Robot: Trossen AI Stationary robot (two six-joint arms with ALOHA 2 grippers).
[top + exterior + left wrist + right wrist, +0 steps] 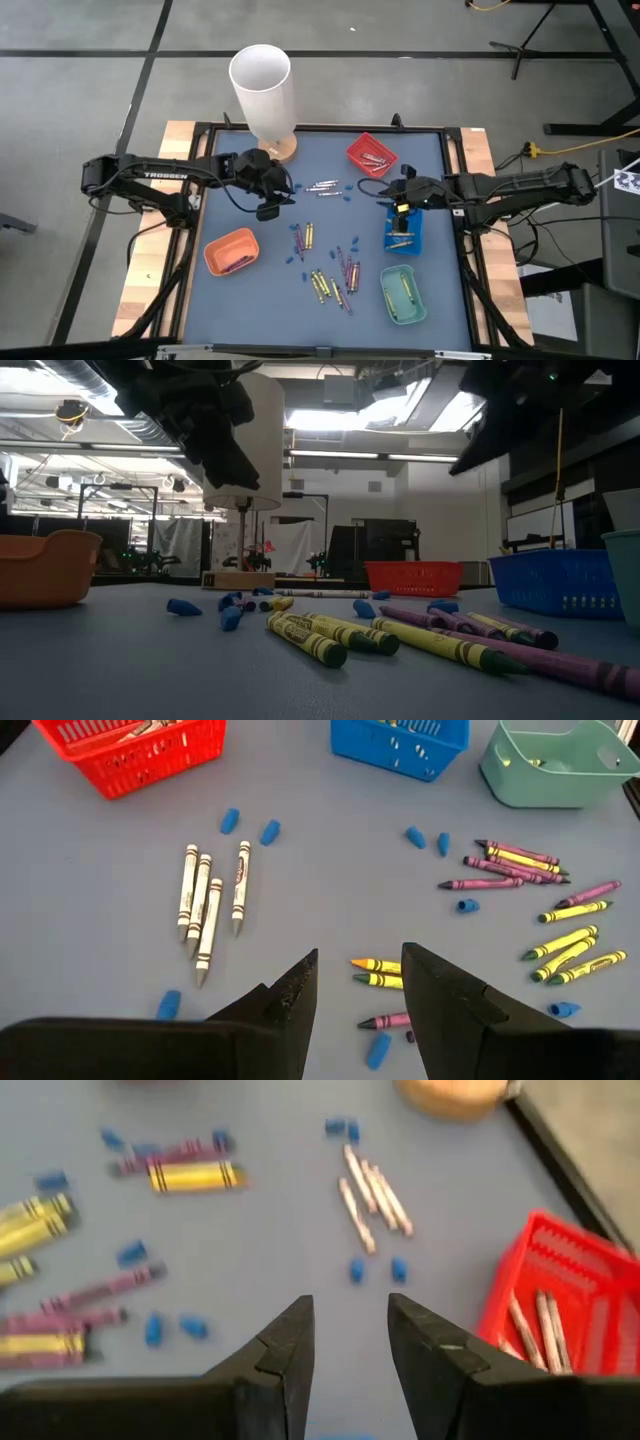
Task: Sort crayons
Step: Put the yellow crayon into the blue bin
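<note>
Silver-grey crayons [322, 186] lay lengthwise between both open, empty grippers, probably nearer the left gripper [276, 196] than the right gripper [393, 193].

From above, the light is even and soft; the table [330, 225] shows no glare and the shadows under the arms are faint. In the low view the room is strongly backlit: ceiling lights [330, 390] are burnt out to white, the arms above are only dark shapes, and the nearest crayons [330, 637] are sharp while the far room is softer. The left wrist view is clear and evenly lit, with the silver crayons [210, 900] sharp. The right wrist view is blurred everywhere; the red basket [560, 1300] and the loose crayons look smeared.
</note>
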